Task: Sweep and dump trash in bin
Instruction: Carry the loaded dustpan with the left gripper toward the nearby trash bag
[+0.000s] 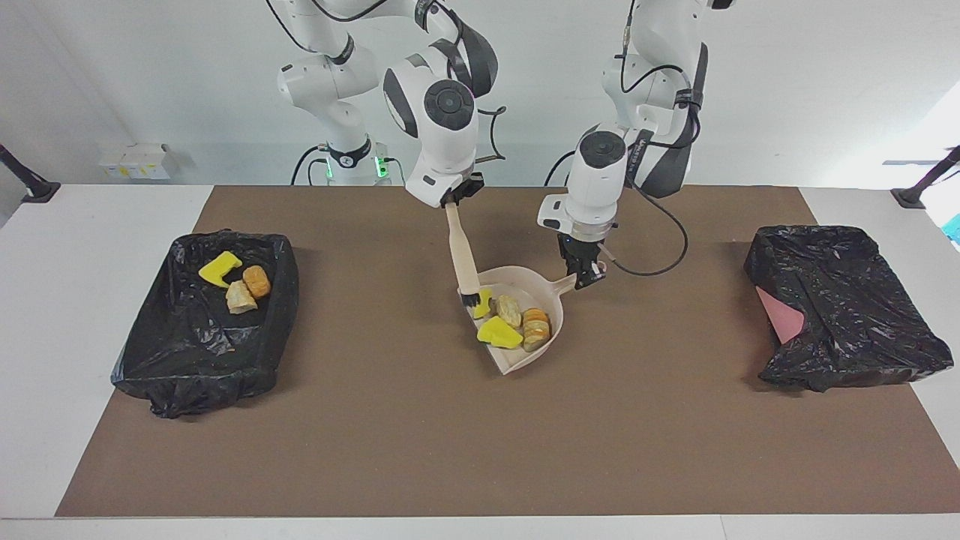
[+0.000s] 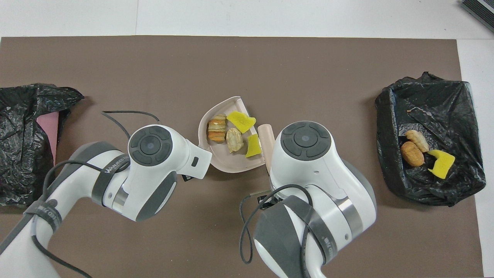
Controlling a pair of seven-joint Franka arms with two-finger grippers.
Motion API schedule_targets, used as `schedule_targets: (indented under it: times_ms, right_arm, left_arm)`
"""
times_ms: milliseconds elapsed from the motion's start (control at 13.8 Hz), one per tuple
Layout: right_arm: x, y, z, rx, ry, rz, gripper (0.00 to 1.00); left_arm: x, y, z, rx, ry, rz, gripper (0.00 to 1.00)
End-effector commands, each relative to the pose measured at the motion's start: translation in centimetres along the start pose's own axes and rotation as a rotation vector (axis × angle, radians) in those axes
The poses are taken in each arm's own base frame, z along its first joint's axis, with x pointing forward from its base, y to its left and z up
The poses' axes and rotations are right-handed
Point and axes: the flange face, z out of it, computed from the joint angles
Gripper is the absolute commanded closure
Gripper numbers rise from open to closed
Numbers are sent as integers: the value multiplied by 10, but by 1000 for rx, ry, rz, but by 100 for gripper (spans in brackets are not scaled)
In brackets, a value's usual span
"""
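A beige dustpan (image 1: 551, 296) (image 2: 227, 166) sits mid-mat with several pieces of trash in it: a yellow chunk (image 1: 500, 332) (image 2: 241, 120), a tan lump (image 1: 510, 309) (image 2: 234, 139), an orange layered lump (image 1: 536, 324) (image 2: 217, 129) and a smaller yellow scrap (image 1: 484, 304) (image 2: 252, 146). My left gripper (image 1: 585, 276) is shut on the dustpan's handle (image 1: 566, 284). My right gripper (image 1: 454, 201) is shut on the brush (image 1: 461, 255) (image 2: 266, 133), whose black bristles rest at the pan's edge beside the small yellow scrap. In the overhead view both grippers are hidden under their wrists.
A black-lined bin (image 1: 150, 360) (image 2: 389, 116) at the right arm's end holds three scraps: a yellow one (image 1: 220, 268), an orange one (image 1: 256, 281) and a tan one (image 1: 240, 298). A second black-lined bin (image 1: 847, 307) (image 2: 23, 143) with pink showing stands at the left arm's end.
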Motion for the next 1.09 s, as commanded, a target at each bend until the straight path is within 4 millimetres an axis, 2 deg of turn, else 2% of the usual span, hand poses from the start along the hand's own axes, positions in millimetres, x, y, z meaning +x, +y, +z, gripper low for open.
schedule_targets:
  times_ms: [0,145,290,435,507,580,652,725,1014]
  right_arm:
    - [-20,6,13,13,47,57,100]
    - [-27,10,24,16,62,65,100]
    - [-42,-7,33,23,97,106,100]
    - [-53,-12,46,14,86,144,100]
    - [-63,-28,65,-5,70,124,100]
    - [-64,-38,81,-5,76,155,100]
    - [-66,-51,91,2,89,164,100]
    - [-66,-54,96,3,83,175,100]
    - [-72,-42,111,15,32,182,100]
  left_arm:
    - [-18,-30,-35,-51,19,31,100]
    - [-37,-54,-55,-64,16,41,100]
    - [-62,-76,-72,-82,32,70,100]
    - [-95,-99,-82,-95,45,103,100]
    - [-110,-108,-87,-98,49,132,100]
    - [-128,-118,-88,-97,53,159,100]
    - [-141,-125,-91,-92,58,177,100]
    - [-157,-133,-89,-100,60,192,100]
    - [-226,-165,-87,-95,88,272,100]
